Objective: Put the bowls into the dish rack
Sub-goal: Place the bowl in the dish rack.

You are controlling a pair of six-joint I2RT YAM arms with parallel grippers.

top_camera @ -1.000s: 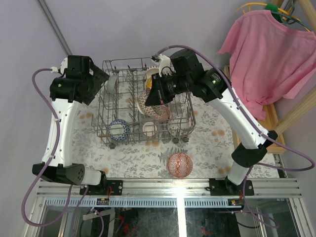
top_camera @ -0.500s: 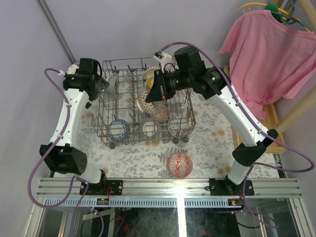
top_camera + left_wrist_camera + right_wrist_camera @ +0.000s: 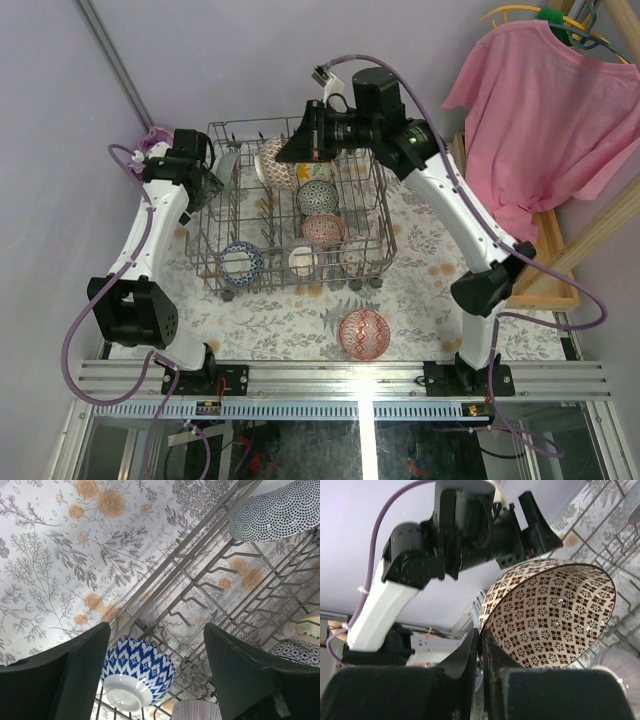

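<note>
The right claw (image 3: pixel 481 642) is pinched shut on the rim of the brown bowl (image 3: pixel 550 615), one finger inside and one outside. This bowl is cream with a close grid of small brown crosses and squares and a dark rim. From above it hangs on edge over the back of the rack (image 3: pixel 215 250), left of centre. The rack is a grey wire basket with upright tines and tall sides, standing on a floral cloth (image 3: pixel 420 260). Several bowls stand on edge between its tines: a dark dotted bowl (image 3: pixel 317 196) in the middle, a pink bowl (image 3: pixel 322 229) just in front of it, and a blue bowl (image 3: pixel 240 262) at the front left, which is cream inside with a blue diamond pattern outside and a white foot. A red bowl (image 3: pixel 363 333) with a netted pattern lies on the cloth in front of the rack, well apart from it. The left claw (image 3: pixel 157 630) is spread wide with nothing between its fingers, beside the rack's left wall.
</note>
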